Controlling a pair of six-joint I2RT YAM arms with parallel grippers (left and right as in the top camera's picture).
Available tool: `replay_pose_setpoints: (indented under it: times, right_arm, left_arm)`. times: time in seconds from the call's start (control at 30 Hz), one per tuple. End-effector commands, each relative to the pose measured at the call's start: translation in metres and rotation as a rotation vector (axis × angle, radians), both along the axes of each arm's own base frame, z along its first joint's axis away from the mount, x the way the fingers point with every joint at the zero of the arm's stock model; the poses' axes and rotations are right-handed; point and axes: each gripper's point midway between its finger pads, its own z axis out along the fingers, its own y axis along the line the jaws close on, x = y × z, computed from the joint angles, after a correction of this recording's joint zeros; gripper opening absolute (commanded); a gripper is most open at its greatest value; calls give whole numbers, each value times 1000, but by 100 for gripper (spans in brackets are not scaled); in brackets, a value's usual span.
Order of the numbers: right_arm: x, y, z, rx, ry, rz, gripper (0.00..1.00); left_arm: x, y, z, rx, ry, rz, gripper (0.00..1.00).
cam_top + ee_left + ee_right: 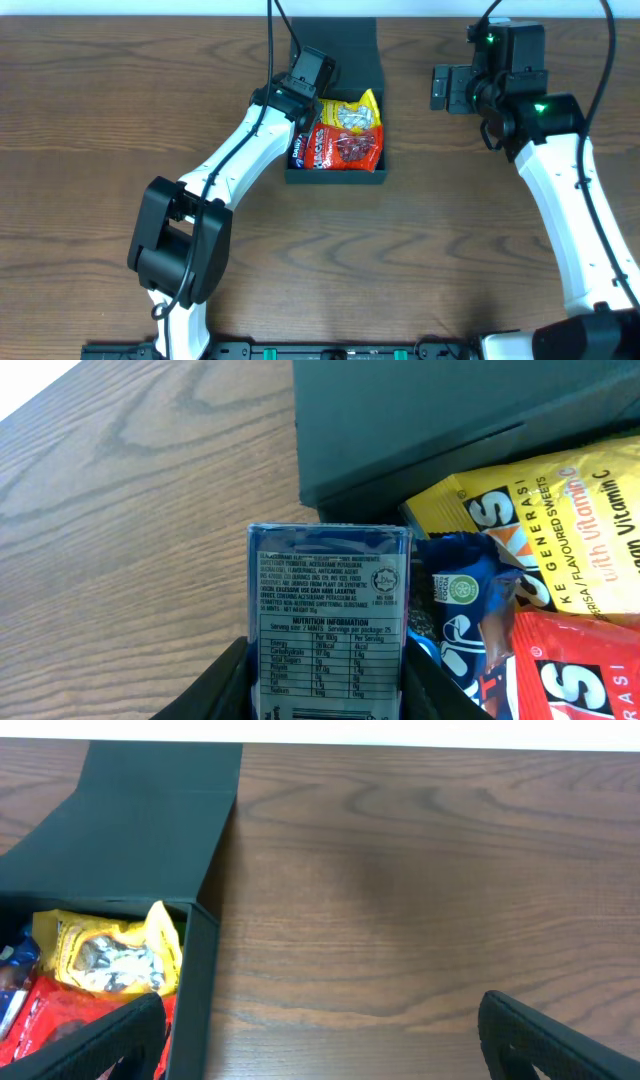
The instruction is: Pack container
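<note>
The dark teal-green container point(334, 178) stands open at the table's far middle, its lid point(340, 50) laid back. It also shows in the left wrist view point(420, 420) and the right wrist view point(120, 830). Inside lie a yellow sweets packet point(352, 113), a red packet point(345, 148) and a blue packet point(300, 152). My left gripper point(300, 90) is shut on a small blue mint box point(328, 620), its nutrition label facing the camera, at the container's left wall. My right gripper point(445, 88) is open and empty, to the right of the container.
Brown wood table point(100, 120) all round the container. The right arm point(560, 190) runs down the right side, the left arm point(230, 160) comes in from the lower left.
</note>
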Motion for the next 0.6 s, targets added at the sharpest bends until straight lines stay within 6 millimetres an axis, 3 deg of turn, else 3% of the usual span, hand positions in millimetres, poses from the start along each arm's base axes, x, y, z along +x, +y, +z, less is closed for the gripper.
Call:
replay_pose_setpoints:
  times: [0.0, 0.03, 0.07, 0.13, 0.33, 0.47, 0.57]
  right_arm:
    - [1, -7, 3, 2, -7, -30, 99]
    - [1, -7, 3, 2, -7, -30, 99]
    - [1, -7, 3, 2, -7, -30, 99]
    - [1, -7, 3, 2, -7, -30, 99]
    - [1, -7, 3, 3, -8, -30, 99]
    - [1, -7, 3, 2, -7, -30, 99]
    - [1, -7, 3, 2, -7, -30, 99]
  left_arm:
    - [5, 2, 6, -5, -30, 36, 12]
    - [5, 2, 6, -5, -30, 36, 34]
    - [5, 2, 6, -5, -31, 36, 63]
    - [5, 2, 6, -5, -31, 36, 71]
    - [5, 2, 7, -5, -30, 35, 72]
    - [5, 3, 7, -2, -30, 39, 66]
    - [9, 16, 6, -7, -30, 77, 63]
